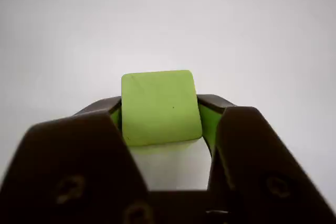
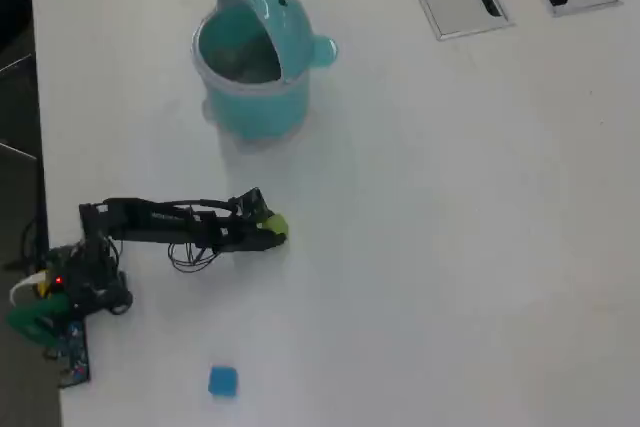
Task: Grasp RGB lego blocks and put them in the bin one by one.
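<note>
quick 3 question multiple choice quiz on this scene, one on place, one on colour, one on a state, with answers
1. In the overhead view, the blue block lies: A) inside the bin B) near the bottom edge, below the arm C) on a grey panel
2. The block between the jaws is: A) red B) blue C) yellow-green
3. The gripper is: A) shut on a block B) open and empty C) out of view

Answers: B, the blue block sits apart from the bin. C, the yellow-green block shows. A, the gripper has both jaws against the block's sides.
</note>
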You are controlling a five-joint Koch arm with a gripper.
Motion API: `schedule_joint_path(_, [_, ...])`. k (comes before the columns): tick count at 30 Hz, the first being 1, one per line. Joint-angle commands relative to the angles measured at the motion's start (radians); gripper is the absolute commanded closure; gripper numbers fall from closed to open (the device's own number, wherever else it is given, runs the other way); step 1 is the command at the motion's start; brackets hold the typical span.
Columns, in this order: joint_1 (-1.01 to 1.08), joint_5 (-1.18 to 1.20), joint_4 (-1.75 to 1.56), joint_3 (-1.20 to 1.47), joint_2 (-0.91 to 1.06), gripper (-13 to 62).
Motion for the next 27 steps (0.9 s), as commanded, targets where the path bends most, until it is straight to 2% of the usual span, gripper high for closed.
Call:
schedule_joint_path(1, [-0.026, 0.051, -0.066, -0.064, 0.089, 33.2])
schedule_joint_path(17, [-0.172, 0.186, 0.141, -0.132, 0.511, 34.0])
schedule_joint_path(18, [-0.221, 0.219, 0.198, -0.179, 0.604, 34.0])
schedule_joint_path(21, [-0.29, 0.225, 0.298, -0.301, 0.672, 34.5])
schedule_joint_path(27, [-0.42, 0.212, 0.383, -0.488, 0.676, 34.5])
